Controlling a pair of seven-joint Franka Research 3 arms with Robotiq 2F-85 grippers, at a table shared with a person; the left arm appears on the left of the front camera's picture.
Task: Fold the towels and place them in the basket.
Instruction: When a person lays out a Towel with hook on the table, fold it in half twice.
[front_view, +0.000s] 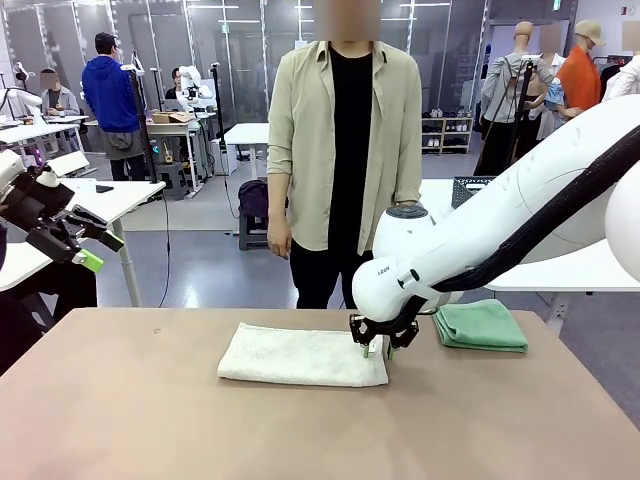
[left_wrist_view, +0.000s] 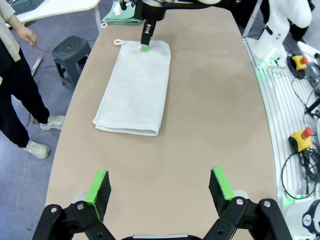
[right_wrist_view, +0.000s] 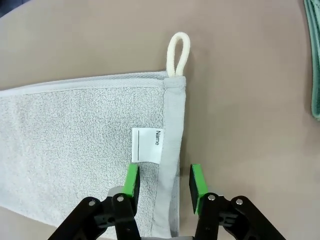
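the right gripper (right_wrist_view: 162, 182) is standing at the cream-white towel's (front_view: 300, 355) right hem, lower centre of the front frame, jaws parted astride the edge, grasping nothing. the left gripper (left_wrist_view: 159, 192) is hovering with jaws released. the sea green towel (front_view: 480, 325) is lying folded at centre right on the tabletop (front_view: 150, 420).

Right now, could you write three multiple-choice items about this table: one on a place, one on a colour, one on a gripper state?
1. Where is the right gripper?
A. at the white towel's end
B. over the green towel
C. raised off at the side

2. What colour is the folded towel beside the white one?
A. red
B. green
C. black

3. How do the left gripper's jaws stand?
A. shut on a towel
B. shut, empty
C. open, empty

Key: 1 A, its fingers straddle that towel's hem; 2 B, it lies folded nearby; 3 C, bare table shows between the pads.
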